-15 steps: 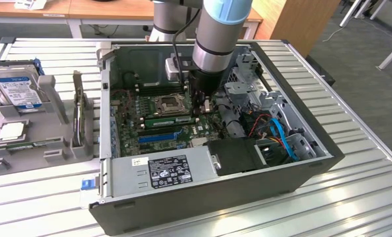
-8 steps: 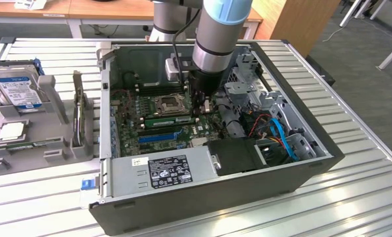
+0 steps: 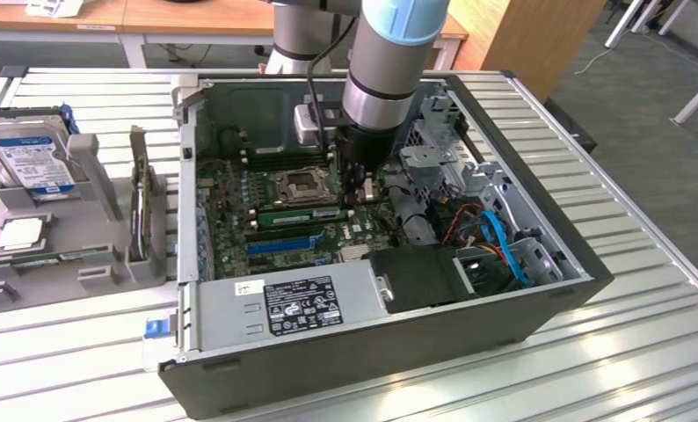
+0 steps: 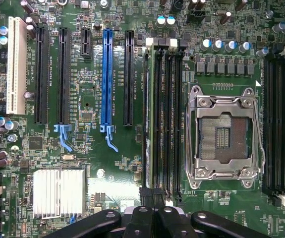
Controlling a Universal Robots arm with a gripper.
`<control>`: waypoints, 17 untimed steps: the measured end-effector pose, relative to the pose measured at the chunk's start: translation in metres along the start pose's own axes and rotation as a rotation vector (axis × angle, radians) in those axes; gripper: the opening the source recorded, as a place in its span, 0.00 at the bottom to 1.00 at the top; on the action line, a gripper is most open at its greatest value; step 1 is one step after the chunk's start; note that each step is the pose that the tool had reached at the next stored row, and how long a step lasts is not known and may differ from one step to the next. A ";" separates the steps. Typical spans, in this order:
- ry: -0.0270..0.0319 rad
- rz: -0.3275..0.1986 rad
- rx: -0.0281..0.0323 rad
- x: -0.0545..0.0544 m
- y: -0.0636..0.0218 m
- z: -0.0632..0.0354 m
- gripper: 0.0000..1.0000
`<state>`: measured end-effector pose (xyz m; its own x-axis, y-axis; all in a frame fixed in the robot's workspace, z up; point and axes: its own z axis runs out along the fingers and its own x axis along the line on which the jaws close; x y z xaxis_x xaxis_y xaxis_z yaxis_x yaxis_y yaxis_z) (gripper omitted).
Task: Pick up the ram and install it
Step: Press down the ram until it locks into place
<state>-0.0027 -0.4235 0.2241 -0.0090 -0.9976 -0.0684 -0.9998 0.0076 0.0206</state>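
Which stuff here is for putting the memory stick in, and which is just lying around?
For the job:
- ram, standing in a memory slot
- robot hand, above the motherboard

Lying about:
- hard drive
- processor chip
- power supply

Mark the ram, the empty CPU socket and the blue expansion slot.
ram (image 4: pixel 150 119): wrist view, top edge of the green stick seated in its slot.
CPU socket (image 4: pixel 222 131): wrist view, dark contact field inside the metal frame.
blue expansion slot (image 4: pixel 106 79): wrist view, middle of its length.
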 end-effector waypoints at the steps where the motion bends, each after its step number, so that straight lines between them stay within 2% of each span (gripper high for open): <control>1: 0.0001 0.000 -0.0001 0.000 0.0000 0.0001 0.10; 17: 0.0002 0.000 -0.0002 0.000 0.0000 0.0015 0.10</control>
<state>-0.0027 -0.4236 0.2226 -0.0090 -0.9976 -0.0681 -0.9998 0.0076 0.0207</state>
